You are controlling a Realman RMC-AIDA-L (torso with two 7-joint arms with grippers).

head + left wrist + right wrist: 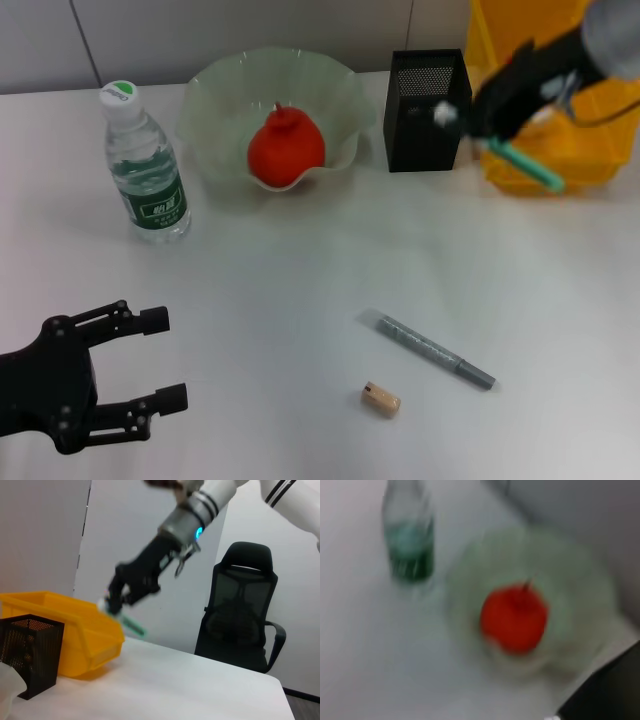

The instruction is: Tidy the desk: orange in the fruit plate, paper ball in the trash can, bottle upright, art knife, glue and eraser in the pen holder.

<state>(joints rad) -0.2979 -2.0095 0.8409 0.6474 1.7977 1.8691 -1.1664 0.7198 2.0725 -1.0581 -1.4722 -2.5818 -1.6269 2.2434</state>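
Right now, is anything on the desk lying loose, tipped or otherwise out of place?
Two things lie loose on the desk: the grey art knife, flat and askew, and the eraser beside it, apart. The bottle stands upright; the orange sits in the fruit plate.

A black mesh office chair [240, 615] stands beyond; pale wall [40, 535] behind.

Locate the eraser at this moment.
In the head view the eraser lies on the desk near the front edge, right of centre, just in front of the grey art knife and well right of the left gripper.
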